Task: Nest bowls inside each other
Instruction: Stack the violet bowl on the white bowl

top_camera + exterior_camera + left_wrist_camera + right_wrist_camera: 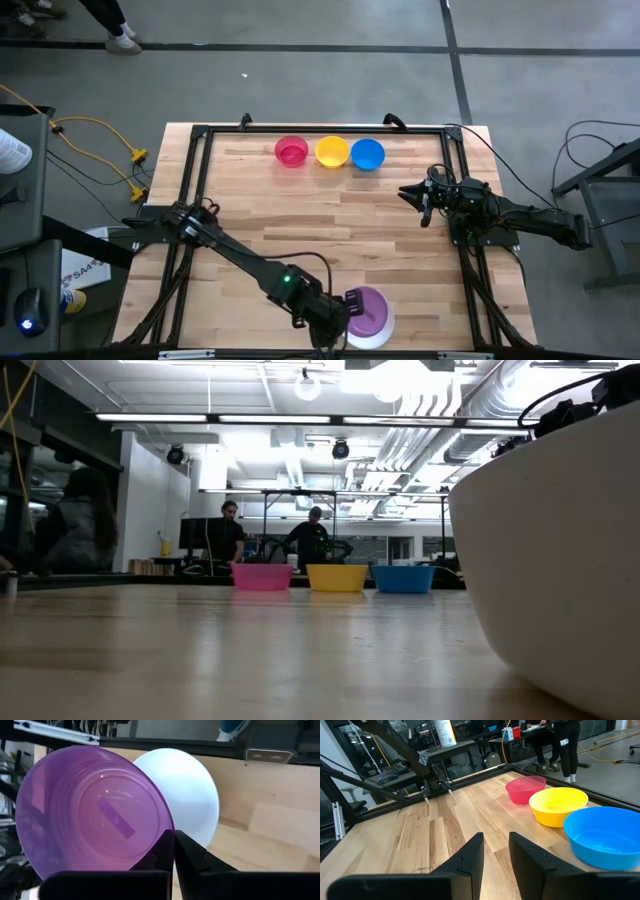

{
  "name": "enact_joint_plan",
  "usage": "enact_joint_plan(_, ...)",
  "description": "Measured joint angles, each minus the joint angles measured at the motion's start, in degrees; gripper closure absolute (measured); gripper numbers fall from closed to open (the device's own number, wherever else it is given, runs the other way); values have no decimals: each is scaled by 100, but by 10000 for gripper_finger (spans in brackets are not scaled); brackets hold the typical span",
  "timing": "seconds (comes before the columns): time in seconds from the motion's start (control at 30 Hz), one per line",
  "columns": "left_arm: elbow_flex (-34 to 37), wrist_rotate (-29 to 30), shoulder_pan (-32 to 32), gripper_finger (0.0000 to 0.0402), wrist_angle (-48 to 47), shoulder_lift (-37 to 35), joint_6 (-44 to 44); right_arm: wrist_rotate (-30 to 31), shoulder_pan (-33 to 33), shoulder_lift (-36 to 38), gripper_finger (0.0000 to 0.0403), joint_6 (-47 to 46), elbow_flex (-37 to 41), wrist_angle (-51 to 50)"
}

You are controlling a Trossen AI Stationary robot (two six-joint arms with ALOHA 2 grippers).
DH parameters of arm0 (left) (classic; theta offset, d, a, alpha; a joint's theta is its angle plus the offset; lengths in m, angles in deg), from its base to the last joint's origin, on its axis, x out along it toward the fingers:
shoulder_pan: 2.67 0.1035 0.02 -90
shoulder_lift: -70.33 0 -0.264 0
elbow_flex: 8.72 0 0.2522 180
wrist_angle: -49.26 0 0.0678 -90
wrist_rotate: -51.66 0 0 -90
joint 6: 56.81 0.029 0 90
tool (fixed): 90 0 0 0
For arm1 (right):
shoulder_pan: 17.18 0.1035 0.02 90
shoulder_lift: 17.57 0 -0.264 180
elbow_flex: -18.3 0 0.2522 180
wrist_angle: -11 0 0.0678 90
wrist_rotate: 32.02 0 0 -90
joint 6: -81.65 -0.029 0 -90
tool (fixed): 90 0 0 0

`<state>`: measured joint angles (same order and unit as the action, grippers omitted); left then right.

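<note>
My left gripper [343, 304] is at the table's near edge, shut on the purple bowl [368, 308], which it holds over the larger white bowl [374, 337]. In the left wrist view the purple bowl [95, 815] is tilted with its opening toward the camera, and the white bowl [187, 795] shows behind it. The pink bowl [291, 152], yellow bowl [332, 151] and blue bowl [367, 154] stand upright in a row by the far edge. My right gripper [496, 840] waits open at the table's right side, touching nothing. My left gripper pinches the purple bowl's rim [166, 836] between its two shut fingers, one inside the bowl and one outside. The fingers slant down at it from the table's left. The bowl sits tilted in the hold over the white bowl; whether the two touch, I cannot tell.
A black frame [200, 150] runs along the table's left, far and right sides. The white bowl [560, 560] fills the right of the low view. Bare wood lies across the table's middle [320, 220]. People stand in the room beyond the far edge.
</note>
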<state>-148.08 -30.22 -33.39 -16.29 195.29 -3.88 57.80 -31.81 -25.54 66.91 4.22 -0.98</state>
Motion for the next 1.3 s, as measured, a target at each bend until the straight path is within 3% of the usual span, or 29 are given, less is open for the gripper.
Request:
enact_joint_plan(0.13,-305,-112,1,401,-487,2,-457,6,0,-2,317,34,-2,2)
enact_joint_plan(0.4,-480,-1031,-4,401,-669,7,-1034,8,0,-2,317,149,-2,4)
enact_joint_plan(0.8,-479,-1066,0,401,-444,7,-1580,-38,1,0,317,-241,-1,304)
enact_joint_plan(0.93,-479,-1058,13,401,-354,7,-1756,-326,0,-2,317,-350,-1,681)
enact_joint_plan(1.1,-479,-1032,81,401,-257,7,-2029,-1659,43,-54,317,-369,-278,1101)
enact_joint_plan(1.3,-479,-1062,170,401,-235,7,-2079,-2136,473,-713,317,-228,-936,845)
